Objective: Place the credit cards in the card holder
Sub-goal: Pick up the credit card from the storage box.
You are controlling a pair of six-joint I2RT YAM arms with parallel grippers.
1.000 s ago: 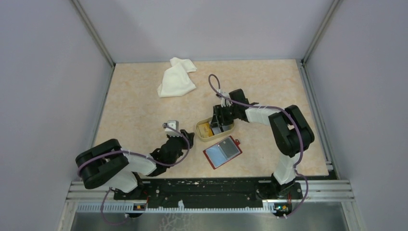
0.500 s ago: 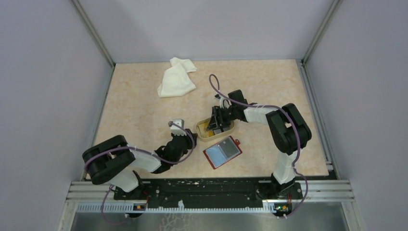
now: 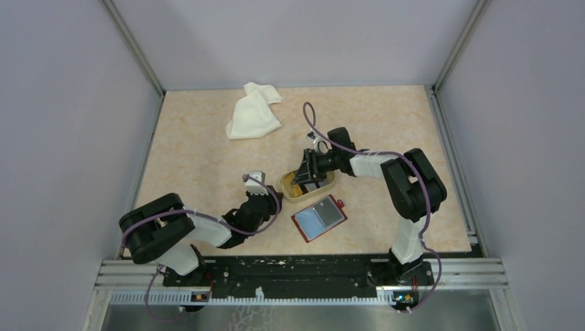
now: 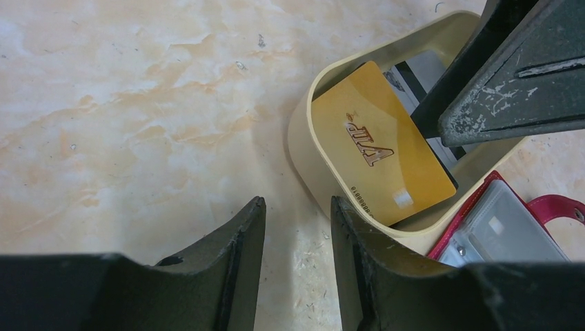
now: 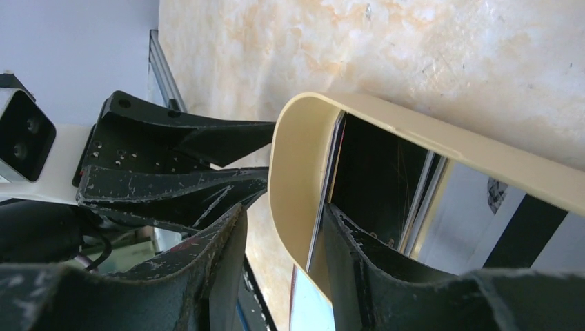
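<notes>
A: What's moved?
B: The left tool (image 4: 296, 207) has barely moved beside the tan dish (image 4: 303, 148). The right tool (image 5: 283, 217) has turned a little in it.
A: Left tool?
B: Jaws apart and empty, over bare tabletop (image 4: 124, 103) just beside the dish.
A: The credit cards (image 4: 378, 162)?
B: In the dish, a yellow one uppermost. The right tool's jaws are inside the dish's rim, unclamped, perhaps touching a card's edge. The red card holder (image 3: 319, 217) lies open just beside the dish.
</notes>
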